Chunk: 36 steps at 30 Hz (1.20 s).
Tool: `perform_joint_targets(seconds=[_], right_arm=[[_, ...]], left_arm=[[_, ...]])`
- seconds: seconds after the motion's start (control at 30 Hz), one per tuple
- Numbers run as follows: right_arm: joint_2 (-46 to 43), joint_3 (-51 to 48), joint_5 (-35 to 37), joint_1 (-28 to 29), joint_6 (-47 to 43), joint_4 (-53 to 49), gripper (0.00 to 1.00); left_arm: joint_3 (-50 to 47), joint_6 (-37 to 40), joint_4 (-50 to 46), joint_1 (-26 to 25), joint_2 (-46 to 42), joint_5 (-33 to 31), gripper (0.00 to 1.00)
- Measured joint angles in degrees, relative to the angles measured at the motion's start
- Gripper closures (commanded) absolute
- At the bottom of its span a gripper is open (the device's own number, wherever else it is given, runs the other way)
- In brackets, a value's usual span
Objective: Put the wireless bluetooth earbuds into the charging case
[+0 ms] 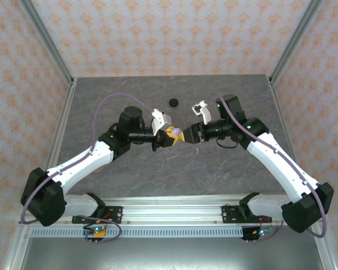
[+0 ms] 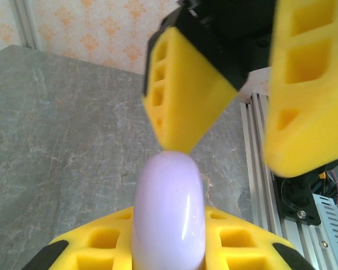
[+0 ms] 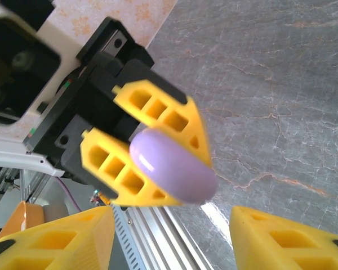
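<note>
Our left gripper (image 1: 170,136) is clamped on one glossy, rounded lavender plastic case (image 2: 169,214), held above the grey marbled tabletop (image 1: 158,174). We can't see what's inside it. The right gripper (image 1: 187,135) faces it from 3 o'clock, jaws spread wide and holding nothing. One tiny lavender bit (image 1: 198,151) lies at 5 o'clock, and one black round disc (image 1: 172,102) sits at 12 o'clock.

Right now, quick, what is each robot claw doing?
Left gripper: shut on the lavender case.
Right gripper: open, holding nothing, its fingers spread just in front of the case.
</note>
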Motion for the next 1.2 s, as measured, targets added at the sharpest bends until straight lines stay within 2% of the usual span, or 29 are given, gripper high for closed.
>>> perform_joint_targets(seconds=[0.53, 0.73, 0.83, 1.2], right_arm=[[1.8, 0.9, 2.1, 0.3, -0.5, -0.5, 0.43], [0.8, 1.4, 4.9, 0.3, -2.1, -1.1, 0.44], [0.3, 2.3, 5.3, 0.3, -3.9, -2.1, 0.50], [0.3, 6.1, -0.1, 0.3, -10.6, -6.3, 0.59]], left_arm=[[0.7, 1.9, -3.0, -0.7, 0.0, 1.0, 1.00], [5.1, 0.8, -8.2, -0.7, 2.2, 1.6, 0.98], [8.3, 0.4, -12.3, -0.7, 3.5, 3.7, 0.98], [18.8, 2.9, -28.7, -0.6, 6.8, 10.8, 0.99]])
